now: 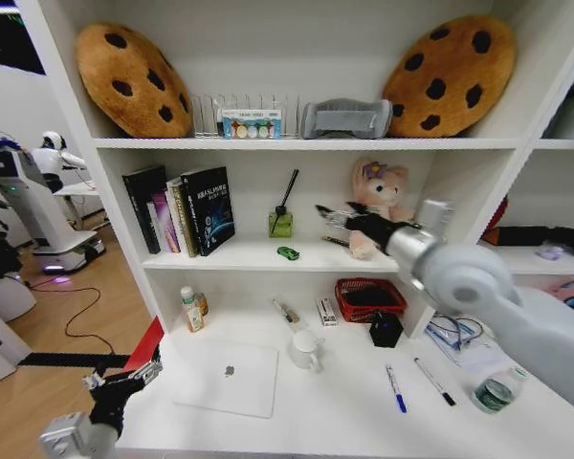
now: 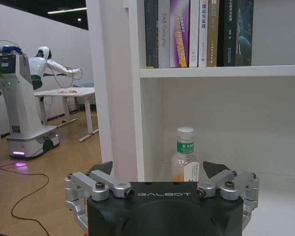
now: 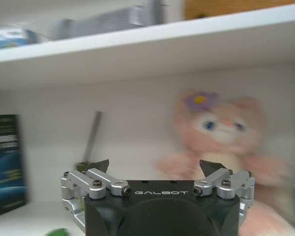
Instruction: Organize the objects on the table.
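My left end effector (image 1: 124, 381) hangs fingers apart at the tabletop's (image 1: 344, 411) left edge, near the laptop (image 1: 228, 379). Further right, my right end effector (image 1: 331, 216), fingers spread, hovers in front of the plush bunny on the shelf, up and to the right of the green toy car (image 1: 288, 252).

Matt silver metal on the laptop (image 1: 228, 378), low and to the right of the left gripper (image 1: 124, 380). Fuzzy pink cloth on the plush bunny (image 3: 221, 142) just beyond the right gripper (image 3: 155, 169); glossy green plastic on the toy car (image 1: 288, 253) below and to the left of it.
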{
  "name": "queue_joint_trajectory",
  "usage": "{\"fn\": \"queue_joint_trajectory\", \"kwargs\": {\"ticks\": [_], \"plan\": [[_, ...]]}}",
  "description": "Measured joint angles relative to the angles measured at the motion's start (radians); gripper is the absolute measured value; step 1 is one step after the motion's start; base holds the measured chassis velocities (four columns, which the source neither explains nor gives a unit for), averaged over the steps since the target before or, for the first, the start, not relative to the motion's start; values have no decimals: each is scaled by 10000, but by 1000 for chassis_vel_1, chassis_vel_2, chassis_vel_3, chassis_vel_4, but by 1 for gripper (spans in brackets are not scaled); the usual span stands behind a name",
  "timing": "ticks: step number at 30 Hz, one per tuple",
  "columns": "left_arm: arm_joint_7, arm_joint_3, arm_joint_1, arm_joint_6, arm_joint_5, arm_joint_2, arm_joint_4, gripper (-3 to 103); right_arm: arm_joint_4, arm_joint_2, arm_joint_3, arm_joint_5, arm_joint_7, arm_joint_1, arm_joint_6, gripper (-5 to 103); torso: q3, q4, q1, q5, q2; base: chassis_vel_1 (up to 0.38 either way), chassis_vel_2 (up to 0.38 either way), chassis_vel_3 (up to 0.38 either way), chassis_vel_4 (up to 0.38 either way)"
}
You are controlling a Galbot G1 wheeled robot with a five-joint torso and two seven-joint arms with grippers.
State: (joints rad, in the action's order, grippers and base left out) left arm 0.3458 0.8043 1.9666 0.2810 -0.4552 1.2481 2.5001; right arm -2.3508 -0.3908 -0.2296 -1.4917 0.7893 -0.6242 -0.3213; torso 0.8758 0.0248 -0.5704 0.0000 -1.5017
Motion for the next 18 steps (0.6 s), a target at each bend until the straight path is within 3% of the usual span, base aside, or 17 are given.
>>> {"fn": "queue_joint_trajectory", "kwargs": {"ticks": [3, 6, 8, 9, 11, 12, 13, 15, 18], "plan": [[2, 1, 0, 0, 0, 0, 0, 100, -143, -33, -436, 1, 342, -530, 4, 100, 0, -3, -1, 1, 0, 0, 0, 0, 0], [2, 1, -1, 0, 1, 1, 0, 100, -843, -491, -2281, -75, 1372, -3031, -46, 100, 3, -15, -2, 4, 1, 0, 0, 0, 0], [3, 2, 0, 0, 0, 1, 0, 100, -1048, -671, -2770, -115, 1527, -3654, -58, 100, 4, -18, -4, 2, 2, 0, 0, 0, 0], [3, 1, 0, 0, 0, 0, 0, 100, -1419, -1194, -3855, -122, 1765, -5269, -86, 100, 3, -16, -5, -5, 1, 0, 0, 0, 0], [-2, 1, 0, 1, 0, 0, -1, 100, -1614, -3362, -5510, 1018, 2003, -9448, -6, 100, 1, -1, -3, 4, 1, 0, 0, 0, 0], [-2, 1, 0, 1, 0, 0, -1, 100, -1614, -3362, -5510, 1018, 2003, -9448, -6, 100, 1, -1, -3, 4, 1, 0, 0, 0, 0], [-4, 2, 0, 0, 0, -1, 0, 100, -1612, -4089, -5568, 1452, 2067, -10489, 102, 100, 1, -1, -1, 1, 0, 0, 0, 0, 0], [-2, 2, 0, 0, 0, 0, 0, 100, -1481, -4758, -5343, 1657, 2408, -11166, 306, 100, 1, -4, -1, -3, 0, 0, 0, 0, 0], [-3, 2, 0, 1, 0, 0, 0, 100, -1177, -5087, -5110, 1512, 2705, -11107, 421, 100, 2, -10, -2, -3, 1, 0, 0, 0, 0]]}}
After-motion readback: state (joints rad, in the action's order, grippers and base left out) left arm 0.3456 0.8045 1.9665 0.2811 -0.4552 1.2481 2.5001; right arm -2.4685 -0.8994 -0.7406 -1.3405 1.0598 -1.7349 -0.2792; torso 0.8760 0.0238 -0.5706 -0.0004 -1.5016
